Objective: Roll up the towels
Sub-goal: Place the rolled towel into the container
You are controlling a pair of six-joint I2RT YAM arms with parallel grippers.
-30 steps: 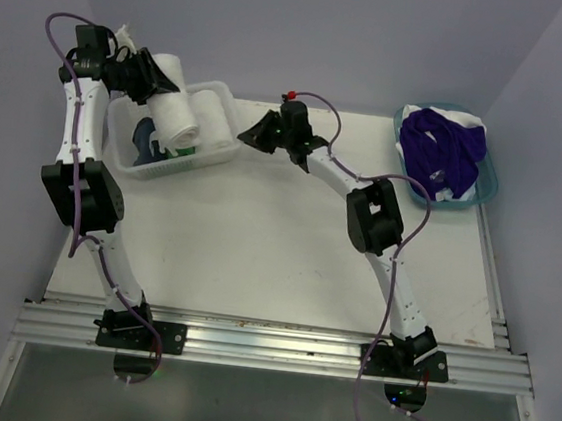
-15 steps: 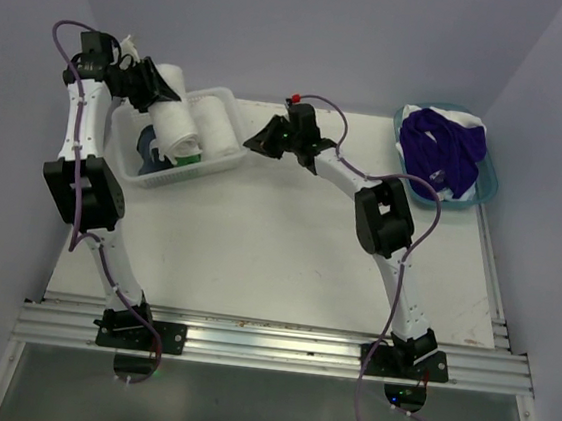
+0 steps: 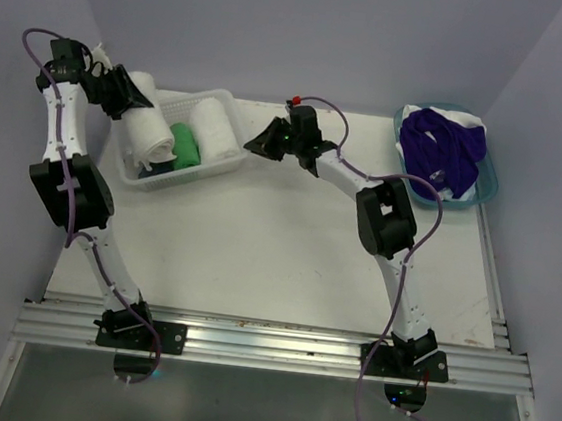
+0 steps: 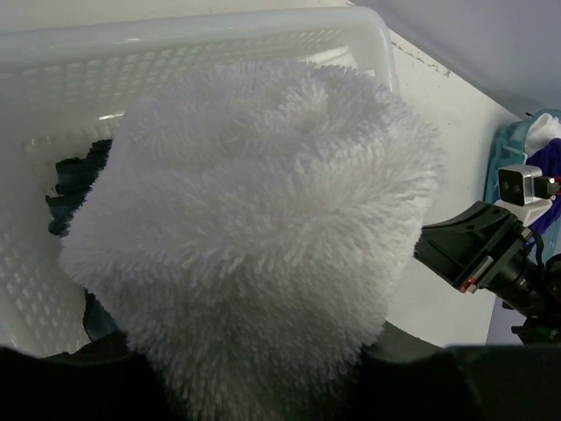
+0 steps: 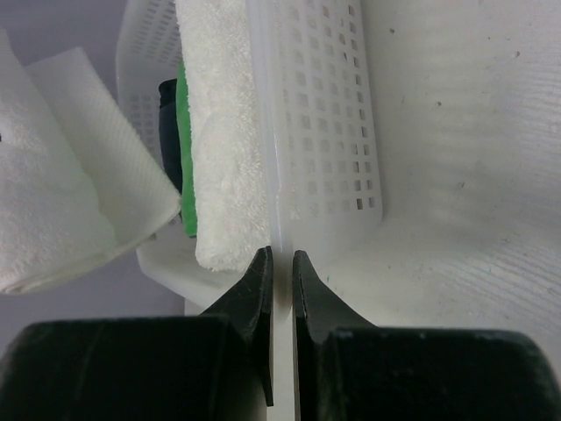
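left arm has swung out to the left with a white rolled towel, baring the green towel in the basket.
the left tool grasps that white roll and holds it at the basket's left end, not yet let go. the right tool is clenched on the basket's right rim, steadying it at the far left of the worktop. inside lie the green towel, a second white roll to its right and a navy towel at the near side, too hidden to judge. so a good part looks done. what seems left is to set the held roll down, then roll the purple towel, which lies loose in the tub at the far right.
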